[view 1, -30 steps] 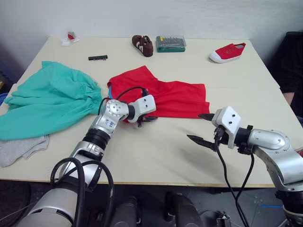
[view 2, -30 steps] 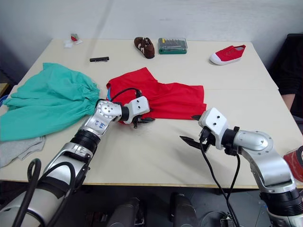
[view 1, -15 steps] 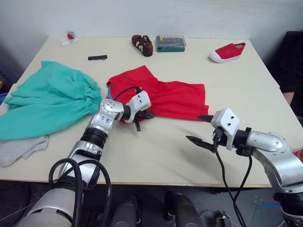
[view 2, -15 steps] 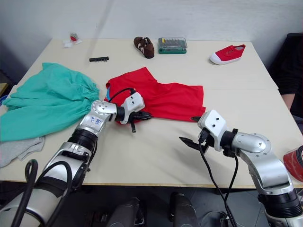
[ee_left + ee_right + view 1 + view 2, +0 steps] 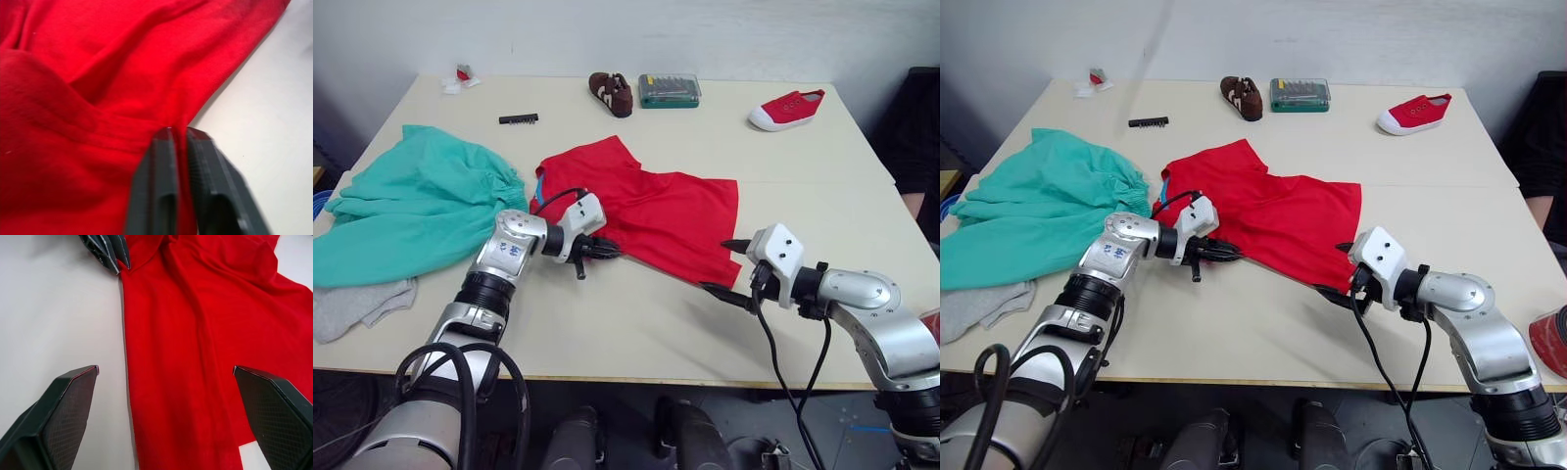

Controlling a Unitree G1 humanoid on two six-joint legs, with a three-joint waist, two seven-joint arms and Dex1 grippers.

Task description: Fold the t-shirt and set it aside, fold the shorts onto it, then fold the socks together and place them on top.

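T-shirt (image 5: 666,211) | left hand (image 5: 592,251) pinching hem | right hand (image 5: 729,267) spread | no legible writing

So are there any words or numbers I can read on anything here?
None can be read.
Left arm: small blue marks on its round joint, too small to read.
Green case at the table's far edge: yellow and pale marks, too blurred to tell if they are letters.
Red t-shirt: no print shows.

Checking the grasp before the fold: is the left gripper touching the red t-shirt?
Touching. In the left wrist view the left gripper is shut on the edge of the t-shirt, red cloth pinched between its fingers.
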